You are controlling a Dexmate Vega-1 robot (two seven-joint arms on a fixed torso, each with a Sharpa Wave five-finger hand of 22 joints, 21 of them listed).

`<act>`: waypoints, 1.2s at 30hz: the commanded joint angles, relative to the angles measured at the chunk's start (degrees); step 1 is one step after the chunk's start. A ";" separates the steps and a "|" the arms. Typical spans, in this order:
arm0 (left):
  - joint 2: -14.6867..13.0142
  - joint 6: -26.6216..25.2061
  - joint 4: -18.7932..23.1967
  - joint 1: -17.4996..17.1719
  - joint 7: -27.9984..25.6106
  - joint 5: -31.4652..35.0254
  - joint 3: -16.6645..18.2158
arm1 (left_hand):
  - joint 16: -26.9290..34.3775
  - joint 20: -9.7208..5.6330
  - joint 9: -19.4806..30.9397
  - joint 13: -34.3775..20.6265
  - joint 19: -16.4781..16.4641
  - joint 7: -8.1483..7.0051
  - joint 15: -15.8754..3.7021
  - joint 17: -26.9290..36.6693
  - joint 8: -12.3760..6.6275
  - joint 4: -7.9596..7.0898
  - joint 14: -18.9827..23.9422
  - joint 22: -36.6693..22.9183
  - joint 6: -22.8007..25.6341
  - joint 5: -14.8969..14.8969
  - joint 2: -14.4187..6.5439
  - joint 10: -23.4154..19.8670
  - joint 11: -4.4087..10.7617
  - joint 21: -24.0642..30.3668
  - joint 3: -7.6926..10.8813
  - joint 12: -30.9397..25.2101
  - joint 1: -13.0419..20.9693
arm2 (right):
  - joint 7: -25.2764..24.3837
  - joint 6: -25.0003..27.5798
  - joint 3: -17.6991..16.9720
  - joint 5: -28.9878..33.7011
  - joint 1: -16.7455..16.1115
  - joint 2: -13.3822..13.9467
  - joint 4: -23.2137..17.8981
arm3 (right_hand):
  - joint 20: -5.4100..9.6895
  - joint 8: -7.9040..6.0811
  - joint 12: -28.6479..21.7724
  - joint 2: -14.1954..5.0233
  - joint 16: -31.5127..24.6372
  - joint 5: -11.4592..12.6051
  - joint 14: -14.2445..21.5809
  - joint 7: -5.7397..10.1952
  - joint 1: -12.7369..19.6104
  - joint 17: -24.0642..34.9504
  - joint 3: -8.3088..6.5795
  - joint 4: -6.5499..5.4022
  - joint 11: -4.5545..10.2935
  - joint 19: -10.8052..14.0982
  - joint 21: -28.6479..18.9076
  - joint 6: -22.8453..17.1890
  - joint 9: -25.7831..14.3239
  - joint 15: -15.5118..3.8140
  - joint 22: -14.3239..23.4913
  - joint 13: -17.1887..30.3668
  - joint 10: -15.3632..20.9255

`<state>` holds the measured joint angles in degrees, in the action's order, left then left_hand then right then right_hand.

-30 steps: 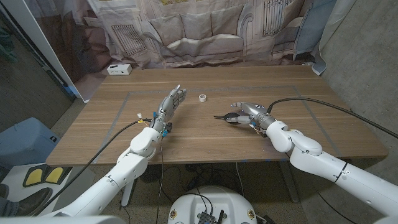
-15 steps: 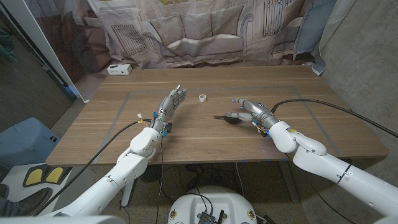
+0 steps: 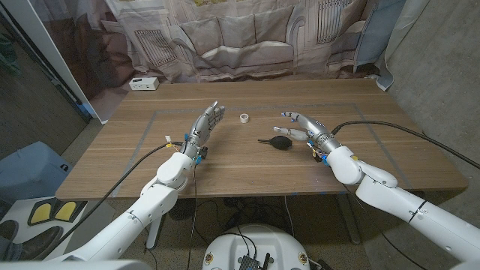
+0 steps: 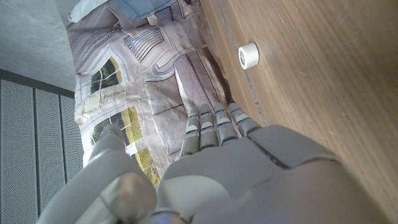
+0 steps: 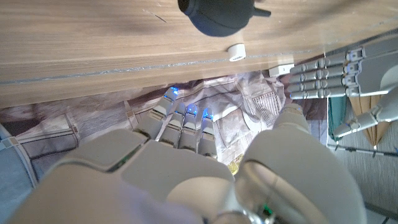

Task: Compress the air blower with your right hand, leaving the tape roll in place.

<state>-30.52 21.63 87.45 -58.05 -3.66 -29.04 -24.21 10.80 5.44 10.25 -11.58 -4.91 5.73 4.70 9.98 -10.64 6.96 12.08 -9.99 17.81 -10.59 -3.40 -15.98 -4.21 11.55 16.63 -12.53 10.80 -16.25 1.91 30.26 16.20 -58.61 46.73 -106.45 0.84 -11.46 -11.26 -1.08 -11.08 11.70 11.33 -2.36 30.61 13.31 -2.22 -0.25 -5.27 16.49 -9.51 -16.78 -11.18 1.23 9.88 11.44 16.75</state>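
The black air blower (image 3: 279, 142) lies on the wooden table (image 3: 247, 169) right of centre, its nozzle pointing toward the robot's left. My right hand (image 3: 304, 126) is just behind and right of it, fingers spread and apart from the bulb, holding nothing. In the right wrist view the blower (image 5: 217, 14) lies beyond my right hand (image 5: 186, 168). The small white tape roll (image 3: 244, 118) stands farther back near the middle, also in the wrist views (image 4: 248, 56) (image 5: 236, 52). My left hand (image 3: 208, 124) is held edgewise above the table, fingers straight, left of the roll.
A white box (image 3: 142, 83) sits at the table's back left corner. Thin tape lines mark a rectangle on the tabletop. A black cable (image 3: 390, 127) runs across the right side to my right arm. A printed curtain hangs behind the table.
My right hand has let go of the air blower, opened its fingers and risen. The blower stays on the table. Left hand and tape roll are unmoved.
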 commanded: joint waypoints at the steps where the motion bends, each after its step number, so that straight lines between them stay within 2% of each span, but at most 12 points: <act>1: -0.36 1.42 -0.86 0.66 1.87 -0.31 0.22 | 0.03 -0.06 0.27 -0.10 -0.61 0.09 -0.19 0.33 -0.36 0.01 0.45 -0.25 0.21 0.12 -0.25 -0.30 -0.30 -0.18 0.30 0.15 0.03 | -1.37 -10.65 -2.43 -8.98 -0.48 -3.43 4.16 | 0.25 -0.41 -0.28 0.08 0.02 0.37 -0.65 -0.16 -0.40 -0.08 -0.01 0.01 0.33 -0.99 -0.25 -0.97 -0.15 -0.08 0.03 0.13 0.25; 4: -0.41 1.79 -1.25 0.63 2.69 -0.98 0.35 | 0.04 -0.02 0.27 -0.10 -0.58 0.12 -0.15 0.33 -0.34 0.02 0.47 -0.25 0.17 0.12 -0.24 -0.26 -0.23 -0.19 0.30 0.16 0.03 | -0.72 -12.66 -2.94 -11.43 -0.63 -4.20 5.00 | 0.31 -0.44 -0.29 0.10 0.03 0.39 -0.73 -0.06 -0.42 -0.14 -0.01 0.04 0.31 -1.02 -0.35 -1.07 -0.14 -0.10 0.02 0.13 0.26; 11: -1.45 1.81 -0.96 0.09 4.51 -2.14 0.62 | 0.05 -0.04 0.27 -0.10 -0.63 0.09 -0.15 0.33 -0.36 0.03 0.51 -0.25 0.22 0.12 -0.23 -0.36 -0.32 -0.19 0.31 0.12 0.03 | 6.24 -22.14 -4.08 -24.84 0.05 -7.51 10.71 | 0.37 -0.53 -0.40 0.17 -0.01 0.43 -0.78 -0.47 -0.58 -0.27 0.05 0.08 0.28 -0.79 -0.69 -1.43 -0.13 -0.05 0.00 0.12 0.53; 19: -1.88 1.99 -1.12 0.81 7.27 -3.25 0.36 | 0.04 -0.03 0.27 -0.10 -0.62 0.13 -0.23 0.32 -0.39 0.04 0.49 -0.25 0.31 0.12 -0.22 -0.43 -0.31 -0.20 0.32 0.10 0.03 | 6.21 -23.23 -4.91 -25.25 0.37 -8.49 11.79 | 0.38 -0.65 -0.49 0.18 -0.20 0.44 -0.61 -0.74 -1.22 -0.33 0.23 -0.13 -0.07 -0.28 -1.07 -1.93 -0.10 0.03 -0.02 0.11 0.80; 22: -2.09 1.44 -0.67 0.87 7.03 -2.96 0.25 | 0.03 -0.04 0.27 -0.10 -0.62 0.12 -0.17 0.32 -0.37 0.05 0.48 -0.24 0.26 0.12 -0.22 -0.35 -0.33 -0.20 0.33 0.13 0.04 | 6.96 -23.65 -5.38 -26.67 0.58 -8.75 12.10 | 0.41 -0.62 -0.52 0.16 -0.28 0.44 -0.55 -0.71 -1.55 -0.35 0.32 -0.25 0.13 -0.10 -1.18 -1.98 -0.09 -0.04 -0.03 0.11 0.89; 23: -2.15 1.27 -0.50 0.80 6.75 -2.80 0.26 | 0.02 -0.03 0.27 -0.10 -0.62 0.10 -0.18 0.32 -0.36 0.05 0.45 -0.24 0.25 0.12 -0.22 -0.30 -0.36 -0.20 0.33 0.15 0.04 | 7.37 -23.87 -5.50 -27.22 0.72 -8.82 12.36 | 0.41 -0.60 -0.53 0.17 -0.30 0.44 -0.55 -0.69 -1.72 -0.36 0.38 -0.30 -0.29 -0.06 -1.21 -1.98 -0.08 -0.08 -0.04 0.10 0.94; 32: -2.12 0.85 -0.67 -0.05 4.46 -1.99 0.70 | 0.02 -0.11 0.27 -0.10 -0.65 0.07 -0.15 0.32 -0.31 0.06 0.47 -0.24 0.11 0.12 -0.19 -0.21 -0.36 -0.20 0.34 0.19 0.03 | 10.68 -26.91 -6.25 -31.73 2.66 -10.34 16.60 | 0.25 -0.32 -0.30 0.22 -0.28 0.45 -0.78 -0.37 -2.34 -0.45 0.58 -0.48 0.04 0.71 -1.54 -1.51 -0.06 -0.06 -0.06 0.09 0.37; 34: -2.07 0.82 -0.87 -0.03 4.29 -2.09 0.83 | 0.01 -0.10 0.27 -0.10 -0.65 0.09 -0.16 0.32 -0.30 0.07 0.42 -0.24 0.08 0.13 -0.18 -0.30 -0.30 -0.20 0.34 0.16 0.03 | 11.46 -27.17 -6.27 -32.42 3.23 -10.52 17.39 | -0.61 0.00 -0.07 0.15 -0.21 0.49 -1.15 -0.21 -2.63 -0.57 0.62 -0.50 -0.59 2.05 -2.01 -0.78 -0.04 0.20 -0.06 0.09 -0.32; 36: -2.02 1.04 -1.07 -0.01 4.19 -2.05 0.94 | 0.01 -0.10 0.27 -0.10 -0.65 0.13 -0.23 0.32 -0.28 0.07 0.43 -0.24 0.04 0.13 -0.18 -0.22 -0.31 -0.20 0.33 0.19 0.03 | 11.87 -27.44 -6.34 -33.01 3.74 -10.88 18.21 | -0.77 0.16 -0.03 0.10 -0.12 0.52 -1.48 -0.54 -2.68 -0.64 0.60 -0.46 -0.74 2.88 -2.27 -0.37 -0.03 0.37 -0.07 0.09 -0.52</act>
<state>-32.46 22.92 86.78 -57.71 1.61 -31.36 -23.72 10.80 5.44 10.25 -11.58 -4.91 5.73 4.69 9.98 -10.64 6.95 12.08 -9.99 17.81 -10.59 -3.40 -16.18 -4.40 11.55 16.62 -12.53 10.80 -7.87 -22.56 24.70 -11.89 -57.09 37.61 -92.54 0.33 -11.47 -11.26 -0.94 -11.08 11.70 10.38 -2.62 28.37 12.71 -1.82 -0.65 -5.88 18.12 -11.25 -17.68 -11.19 1.55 9.89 11.46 16.69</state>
